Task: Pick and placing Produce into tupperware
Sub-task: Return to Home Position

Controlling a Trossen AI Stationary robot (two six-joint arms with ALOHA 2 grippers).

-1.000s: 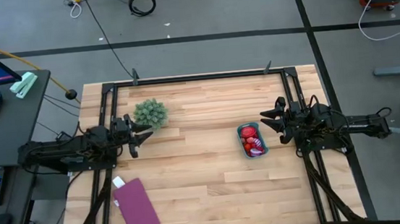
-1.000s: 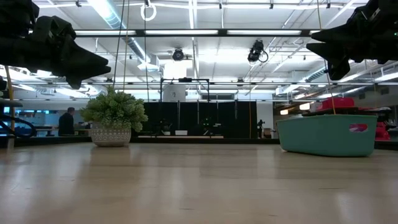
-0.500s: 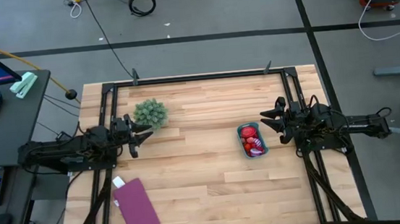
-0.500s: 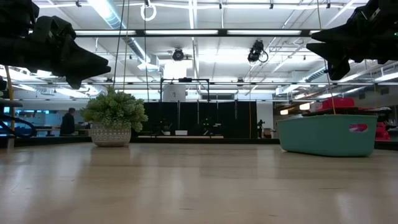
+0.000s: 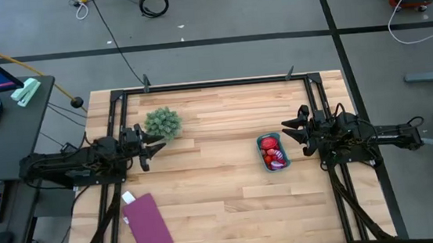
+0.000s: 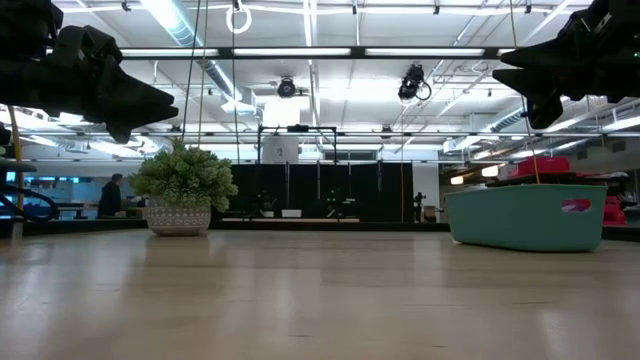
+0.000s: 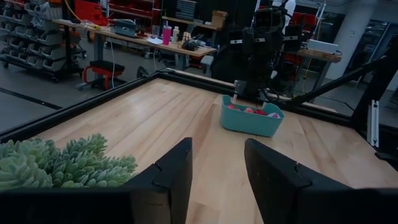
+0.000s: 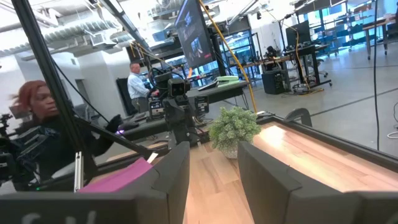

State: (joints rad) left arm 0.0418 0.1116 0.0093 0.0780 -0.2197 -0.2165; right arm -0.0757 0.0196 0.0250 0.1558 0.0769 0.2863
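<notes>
Pale wood planks lie between the two arms, with a leafy plant (image 5: pixel 163 123) just beside the left gripper (image 5: pixel 153 152) and a flat purple rectangle (image 5: pixel 148 226) farther off to that gripper's other side. It hangs above the wood, fingers apart, holding nothing. The right gripper (image 5: pixel 293 137) is likewise spread and empty. The tupperware (image 6: pixel 520 218) sits just ahead of its fingertips with the produce (image 5: pixel 273 154) piled inside — red pieces, one pinkish. No piece shows loose on the table. These toys look light, smooth and round, so they would likely roll or squirt free — best pinched across the body, not by a thin stem. The tub seems light enough to slide if bumped.
</notes>
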